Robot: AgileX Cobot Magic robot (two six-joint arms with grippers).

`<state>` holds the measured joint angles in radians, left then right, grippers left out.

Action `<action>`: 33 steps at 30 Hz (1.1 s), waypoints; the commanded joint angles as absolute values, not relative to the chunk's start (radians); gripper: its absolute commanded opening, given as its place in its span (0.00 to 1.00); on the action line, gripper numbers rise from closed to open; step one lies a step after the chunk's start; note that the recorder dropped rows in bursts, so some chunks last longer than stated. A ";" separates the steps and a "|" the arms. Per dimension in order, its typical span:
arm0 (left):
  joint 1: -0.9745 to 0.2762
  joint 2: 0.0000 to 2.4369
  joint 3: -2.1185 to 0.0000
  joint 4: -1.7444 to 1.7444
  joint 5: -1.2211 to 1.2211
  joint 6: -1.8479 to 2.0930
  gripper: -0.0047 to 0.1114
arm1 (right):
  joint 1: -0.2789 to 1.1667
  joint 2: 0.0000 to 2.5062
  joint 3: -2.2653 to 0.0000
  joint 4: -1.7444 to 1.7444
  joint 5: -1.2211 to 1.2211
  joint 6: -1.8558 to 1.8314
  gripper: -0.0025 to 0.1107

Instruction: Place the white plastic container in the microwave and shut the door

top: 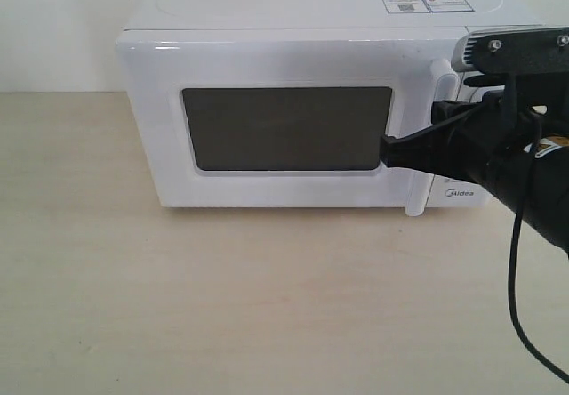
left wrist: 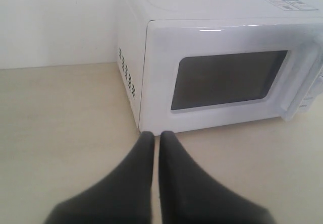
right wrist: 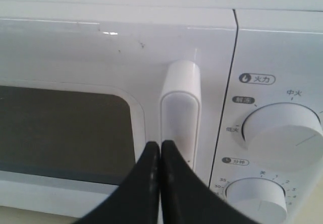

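Already closed, the door [top: 267, 61] sits flush on the microwave [top: 293, 8], which stands on the counter [top: 222, 306]. Right end effector [top: 384, 150], fingers pressed together, is at the door face just beside the handle [top: 416, 190], maybe touching; hard to tell. Left end effector [left wrist: 157, 134], also pressed together, hangs over the counter near the microwave's front corner away from the handle.

Microwave [top: 267, 57] front, lower right corner: logo [top: 460, 195] reads "Midea". Right wrist view, control panel: "火力" with a flame icon above the upper knob [right wrist: 282, 130], and "中火", "解冻", "低火" around it. "分钟" with a clock icon sits above the lower knob [right wrist: 255, 196]. Dial numbers ring it; 2, 3, 4, 5 are legible, the rest blurry. Top stickers [top: 422, 1]: QR code, print too small to read.
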<state>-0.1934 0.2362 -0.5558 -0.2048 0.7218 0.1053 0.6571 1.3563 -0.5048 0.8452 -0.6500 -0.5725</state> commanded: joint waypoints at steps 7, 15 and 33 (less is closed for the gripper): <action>-0.197 0.232 -0.551 -0.213 0.705 0.109 0.08 | 0.658 1.340 -0.501 0.842 -0.720 -0.573 0.02; -0.197 0.232 -0.551 -0.213 0.705 0.109 0.08 | 0.657 1.188 -0.501 0.842 -0.635 -0.704 0.02; -0.197 0.232 -0.551 -0.213 0.705 0.109 0.08 | 0.129 0.535 -0.501 0.830 0.042 -0.953 0.02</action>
<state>-0.1934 0.2362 -0.5558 -0.2055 0.7218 0.1053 0.1491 0.6261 -0.5048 0.8438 0.0240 -0.8689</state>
